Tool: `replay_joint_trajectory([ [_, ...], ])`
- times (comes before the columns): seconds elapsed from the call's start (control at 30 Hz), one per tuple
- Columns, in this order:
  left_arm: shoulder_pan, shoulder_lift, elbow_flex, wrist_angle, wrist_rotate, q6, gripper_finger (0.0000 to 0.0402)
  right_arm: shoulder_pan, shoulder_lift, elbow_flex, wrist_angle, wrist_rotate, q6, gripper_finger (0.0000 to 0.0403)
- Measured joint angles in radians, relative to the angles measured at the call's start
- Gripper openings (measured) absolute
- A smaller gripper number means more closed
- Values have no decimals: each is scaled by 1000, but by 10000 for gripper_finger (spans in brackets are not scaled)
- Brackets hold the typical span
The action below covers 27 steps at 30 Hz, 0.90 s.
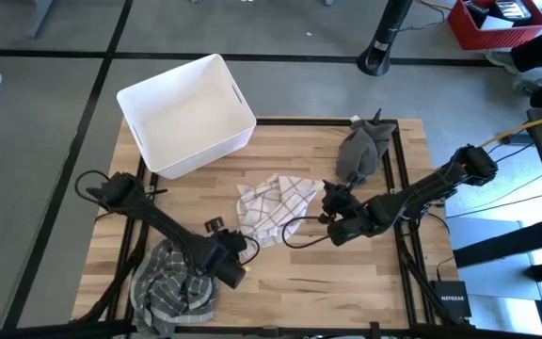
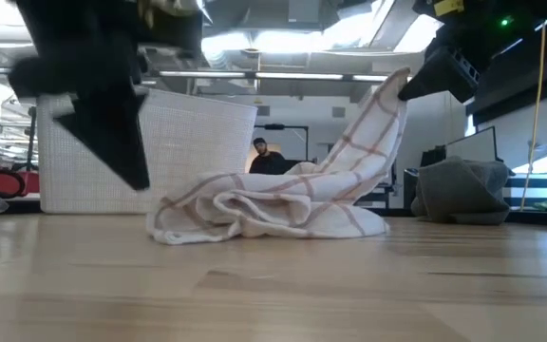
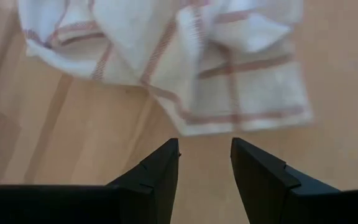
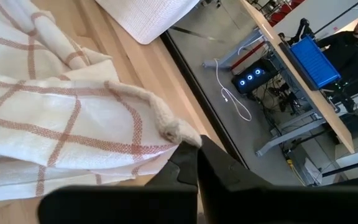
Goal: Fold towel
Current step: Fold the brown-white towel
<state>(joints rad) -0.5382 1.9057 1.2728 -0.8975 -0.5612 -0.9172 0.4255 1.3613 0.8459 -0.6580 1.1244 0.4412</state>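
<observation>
Wooden table (image 1: pixel 346 273) was seen under bright workshop lights, white bin (image 1: pixel 186 113) at back. Checked towel (image 1: pixel 273 207) was left crumpled mid-table, nothing folded yet tbh. One corner was pinched and lifted by right gripper (image 1: pixel 327 200). Left gripper (image 3: pixel 205 163) was held apart, just short of towel edge.

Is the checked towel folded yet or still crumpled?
Crumpled: the towel lies bunched, one corner lifted by the right gripper.
</observation>
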Motion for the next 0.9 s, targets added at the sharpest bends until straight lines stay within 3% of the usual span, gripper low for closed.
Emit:
replay_joint_trajectory([
  [0.33, 71, 0, -146, 313, -4, 164, 138, 0, 0, 0, 1, 0, 0, 1],
  [0.43, 86, 0, -158, 319, -5, 171, 116, 0, 0, 0, 2, 0, 0, 1],
  [0.63, 94, 0, -185, 332, -18, 196, 12, 0, 0, 0, 2, -11, 0, 1],
  [0.9, 74, -19, -62, 172, -49, 240, 4, 41, -32, 17, -23, 12, -4, 1],
])
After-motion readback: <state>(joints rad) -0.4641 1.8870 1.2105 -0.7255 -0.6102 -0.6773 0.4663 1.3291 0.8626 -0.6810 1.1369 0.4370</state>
